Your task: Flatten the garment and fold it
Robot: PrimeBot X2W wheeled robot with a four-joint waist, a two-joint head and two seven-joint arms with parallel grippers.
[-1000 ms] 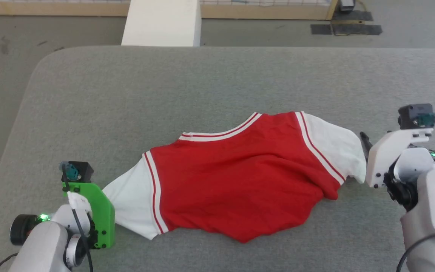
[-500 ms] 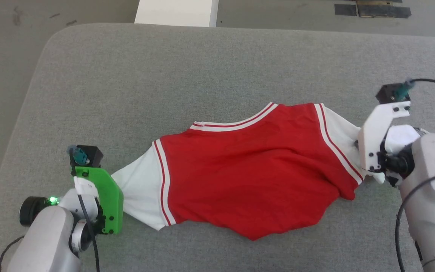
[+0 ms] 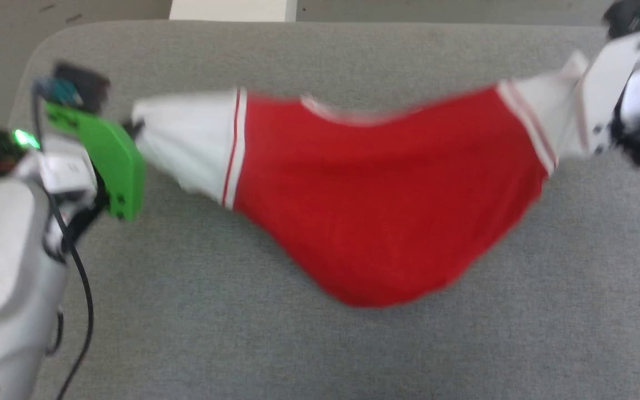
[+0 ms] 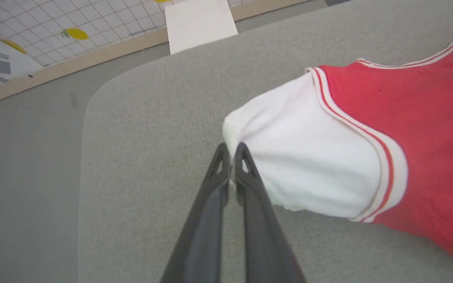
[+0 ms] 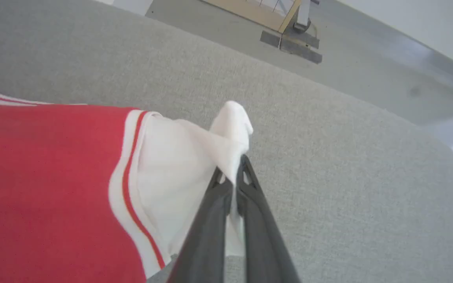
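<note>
The garment (image 3: 375, 194), a red T-shirt with white sleeves and striped trim, hangs stretched between my two grippers above the grey table (image 3: 320, 344), its red body sagging in the middle. My left gripper (image 4: 231, 151) is shut on the end of one white sleeve (image 4: 309, 153). My right gripper (image 5: 232, 171) is shut on the bunched end of the other white sleeve (image 5: 179, 165). In the head view the left gripper (image 3: 131, 126) sits at the upper left, and the right arm's white wrist bracket (image 3: 603, 83) hides its fingers at the upper right.
The grey padded table has rounded corners (image 4: 100, 90) and floor beyond its far edge. A white block (image 4: 199, 21) stands on the floor behind the table. A tan wooden border (image 5: 250, 11) and dark tape patches (image 5: 297, 49) lie farther back.
Both grippers have risen and moved away from me with the sleeves, lifting the shirt off the table so that it hangs taut. The head camera has also shifted, and the picture is blurred.
</note>
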